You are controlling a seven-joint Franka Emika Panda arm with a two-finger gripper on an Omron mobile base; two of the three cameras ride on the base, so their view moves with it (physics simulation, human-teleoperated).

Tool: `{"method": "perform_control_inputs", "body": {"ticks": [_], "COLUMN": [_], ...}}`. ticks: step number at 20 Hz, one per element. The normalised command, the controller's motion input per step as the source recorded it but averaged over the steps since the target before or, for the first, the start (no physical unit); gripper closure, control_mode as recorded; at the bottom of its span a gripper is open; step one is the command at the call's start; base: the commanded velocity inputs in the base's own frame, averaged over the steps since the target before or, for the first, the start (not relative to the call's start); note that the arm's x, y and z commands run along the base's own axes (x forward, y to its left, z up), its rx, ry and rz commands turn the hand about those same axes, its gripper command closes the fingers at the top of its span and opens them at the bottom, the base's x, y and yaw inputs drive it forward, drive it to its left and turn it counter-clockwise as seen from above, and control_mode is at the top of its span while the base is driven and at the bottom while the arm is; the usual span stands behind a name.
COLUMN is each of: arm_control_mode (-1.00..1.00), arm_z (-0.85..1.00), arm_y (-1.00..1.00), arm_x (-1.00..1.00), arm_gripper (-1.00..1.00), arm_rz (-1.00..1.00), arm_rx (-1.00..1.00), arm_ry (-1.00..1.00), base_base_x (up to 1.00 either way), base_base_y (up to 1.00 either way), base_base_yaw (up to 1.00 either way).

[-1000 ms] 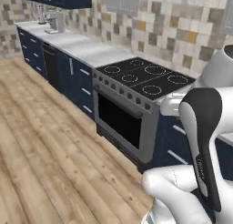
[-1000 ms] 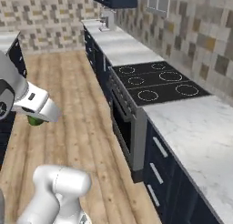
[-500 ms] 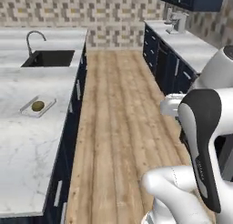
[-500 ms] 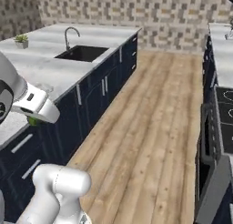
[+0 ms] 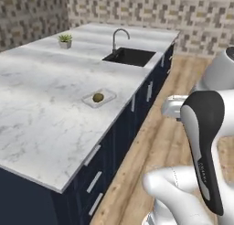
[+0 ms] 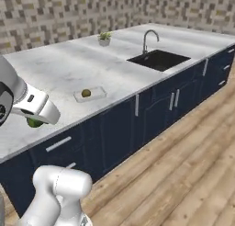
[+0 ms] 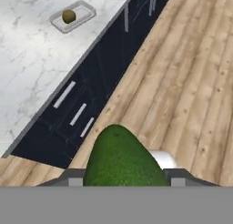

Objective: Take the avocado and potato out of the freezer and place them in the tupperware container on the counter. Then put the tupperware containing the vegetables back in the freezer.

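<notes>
Jaws (image 7: 122, 180) were closed on the avocado (image 7: 123, 161) – dark green, glossy, bulging up at 6 o'clock in the hand view w/ the two tips hugging its sides. In the right base view the same fruit (image 6: 34, 123) peeked out green under the white hand at abt 9 o'clock, just at the near edge of the surface (image 6: 64, 69).

Tupperware container (image 5: 99, 98) sat on the white marble surface (image 5: 45, 82) near its front edge, roughly centre frame in the left base view; in the hand view it lay at 11 o'clock (image 7: 74, 16). Potato (image 5: 98, 98) rested inside it – olive-brown, dull, alone in the tray; also seen in the right base view (image 6: 86, 93) and the hand view (image 7: 68, 16).

Avocado was well apart from the tray, out over the wood floor (image 7: 182, 82) beside the navy drawers (image 7: 95, 91).

Sink (image 5: 129, 56) w/ tap (image 5: 119, 37) at 12 o'clock, small potted plant (image 5: 65, 40) at 11 o'clock on the far side of the slab.
</notes>
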Motion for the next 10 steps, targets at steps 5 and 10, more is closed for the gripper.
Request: {"method": "perform_control_inputs", "body": {"ticks": [5, 10], "arm_control_mode": [1.00, 1.00], "arm_z": [0.00, 0.00], "arm_y": [0.00, 0.00], "arm_x": [0.00, 0.00], "arm_gripper": [1.00, 1.00], "arm_rz": [0.00, 0.00], "arm_rx": [0.00, 0.00], "arm_ry": [0.00, 0.00], "base_base_x": [0.49, 0.34], "base_base_y": [-0.75, -0.83], "base_base_yaw": [0.57, 0.56]}}
